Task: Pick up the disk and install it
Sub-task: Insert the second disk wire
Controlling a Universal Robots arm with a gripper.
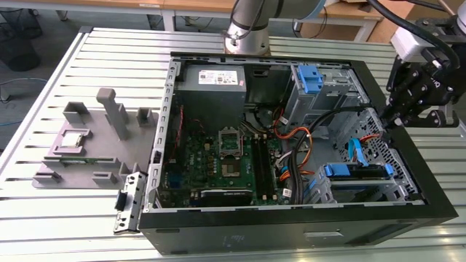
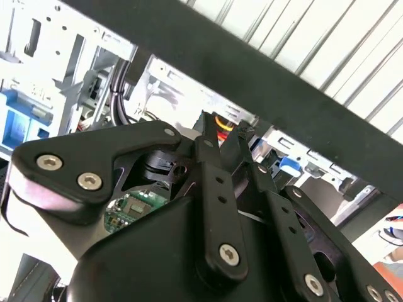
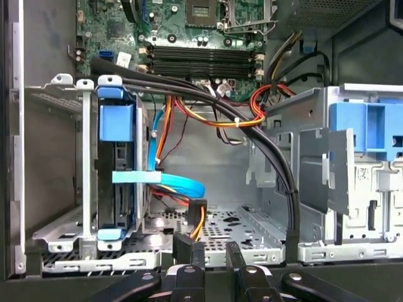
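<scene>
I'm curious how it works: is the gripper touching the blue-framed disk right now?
Apart. In the first wrist view the gripper sits clear of the disk, with bare case floor between them.

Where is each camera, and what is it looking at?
Exterior view: off the arm, high up, looking down into the open computer case on the slatted table; the arm's base and the tool at the case's edge on the exterior view's right show.
First wrist view: on the arm, looking into the case at the disk in its bay; the fingertips show.
Second wrist view: on the arm, close behind the tool, looking over the case's rim.
Shared: all see the case's inside and the tool.
</scene>
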